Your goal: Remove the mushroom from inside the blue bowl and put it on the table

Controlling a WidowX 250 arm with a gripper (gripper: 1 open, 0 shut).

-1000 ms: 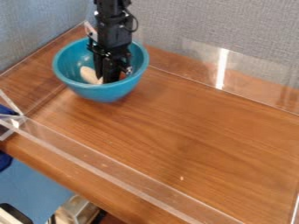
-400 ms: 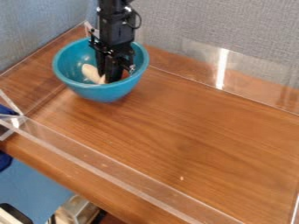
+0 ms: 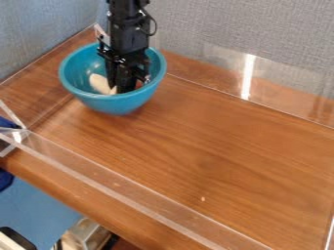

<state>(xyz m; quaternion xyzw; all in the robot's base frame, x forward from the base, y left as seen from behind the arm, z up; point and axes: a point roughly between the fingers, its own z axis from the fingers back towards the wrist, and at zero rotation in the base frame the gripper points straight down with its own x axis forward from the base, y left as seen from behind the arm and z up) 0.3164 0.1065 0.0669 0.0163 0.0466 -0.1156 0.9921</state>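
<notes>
Camera view shows the gripper reaching straight down into the blue bowl at the far left of the table, its jaws beside the pale mushroom on the bowl's floor. Whether they truly grip it is unclear. The grasp step is still under way; after it comes a straight lift clear of the rim.

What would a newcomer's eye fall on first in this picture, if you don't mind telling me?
Probably the glossy blue bowl at the far left of the table, with the black gripper reaching straight down into it. A pale piece of the mushroom shows inside the bowl beside the fingers; whether it is gripped cannot be told.
</notes>
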